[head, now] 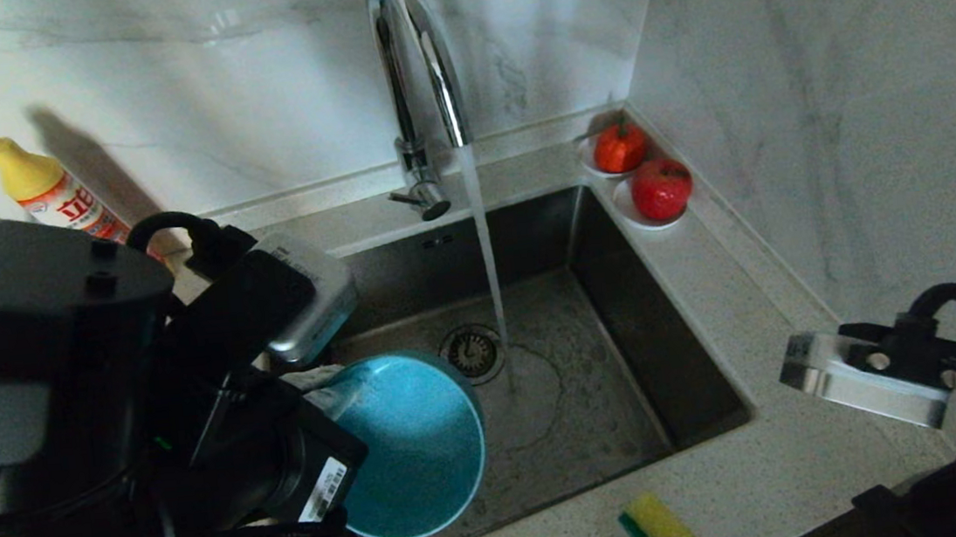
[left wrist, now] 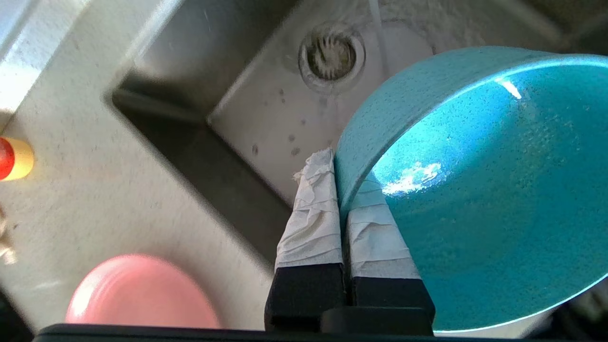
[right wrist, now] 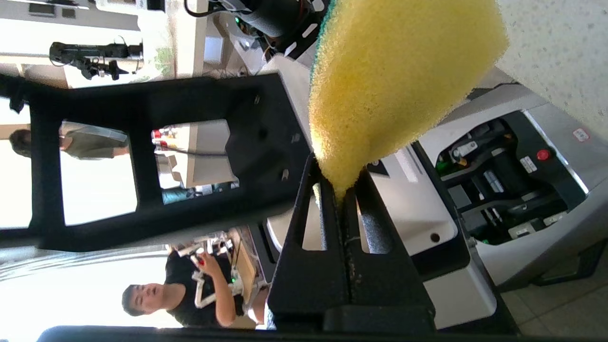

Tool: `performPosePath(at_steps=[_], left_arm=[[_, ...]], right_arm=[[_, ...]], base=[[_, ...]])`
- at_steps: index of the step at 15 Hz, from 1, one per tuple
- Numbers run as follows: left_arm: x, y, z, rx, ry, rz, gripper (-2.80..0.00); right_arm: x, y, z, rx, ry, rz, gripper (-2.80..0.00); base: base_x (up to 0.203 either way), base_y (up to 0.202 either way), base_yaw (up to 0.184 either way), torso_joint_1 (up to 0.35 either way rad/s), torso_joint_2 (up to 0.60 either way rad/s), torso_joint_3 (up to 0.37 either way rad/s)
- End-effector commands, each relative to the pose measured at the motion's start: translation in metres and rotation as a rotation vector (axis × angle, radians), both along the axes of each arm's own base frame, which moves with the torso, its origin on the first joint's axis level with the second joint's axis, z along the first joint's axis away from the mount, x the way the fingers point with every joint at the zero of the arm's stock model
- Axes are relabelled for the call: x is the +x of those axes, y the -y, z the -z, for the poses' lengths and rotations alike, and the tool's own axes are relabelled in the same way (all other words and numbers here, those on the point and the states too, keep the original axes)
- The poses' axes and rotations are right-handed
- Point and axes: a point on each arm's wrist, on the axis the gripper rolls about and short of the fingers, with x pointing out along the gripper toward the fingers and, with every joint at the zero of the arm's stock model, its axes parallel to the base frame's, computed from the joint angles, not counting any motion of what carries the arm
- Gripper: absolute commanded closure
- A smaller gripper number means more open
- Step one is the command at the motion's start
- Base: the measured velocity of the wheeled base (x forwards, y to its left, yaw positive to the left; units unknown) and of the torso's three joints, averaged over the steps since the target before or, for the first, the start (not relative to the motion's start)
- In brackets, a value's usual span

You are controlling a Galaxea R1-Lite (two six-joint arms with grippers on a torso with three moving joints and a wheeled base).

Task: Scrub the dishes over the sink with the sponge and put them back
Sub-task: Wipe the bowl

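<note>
Tilted on edge over the left part of the sink (head: 596,397) is the teal bowl (head: 412,446). My left gripper (left wrist: 339,183) is shut on the bowl's rim (left wrist: 361,156), one taped finger (left wrist: 313,213) outside and one inside. The pink plate (left wrist: 137,292) lies on the counter left of the basin. My right gripper (right wrist: 339,190) is shut on one end of the yellow sponge (right wrist: 399,76). In the head view the sponge (head: 666,535) pokes up at the bottom edge, over the counter in front of the sink, with the gripper itself hidden there.
Water (head: 488,259) runs from the chrome tap (head: 411,73) onto the basin floor beside the drain (head: 472,352). A detergent bottle (head: 54,191) stands at the back left. Two saucers with red fruit (head: 644,173) sit in the back right corner.
</note>
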Motion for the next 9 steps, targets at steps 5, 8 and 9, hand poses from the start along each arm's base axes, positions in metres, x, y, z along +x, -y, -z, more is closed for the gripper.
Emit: performPosePath(at_steps=[5,8,9], left_arm=[[0.014,0.019,0.016,-0.066,0.064,-0.081,0.00],[0.013,0.018,0.023,-0.097,0.065,-0.090,0.00],[0.012,0.020,0.023,-0.117,0.078,-0.083,0.00]], right_arm=[[0.025,-0.031,-0.001,-0.022,-0.030,-0.005,0.00],[0.021,-0.029,-0.013,0.006,-0.045,0.006,0.00],[0.017,-0.031,-0.017,0.008,-0.045,-0.011,0.00]], base=[[0.000,0.000,0.000,0.000,0.00,0.000],[0.000,0.000,0.000,0.000,0.00,0.000],[0.000,0.000,0.000,0.000,0.00,0.000]])
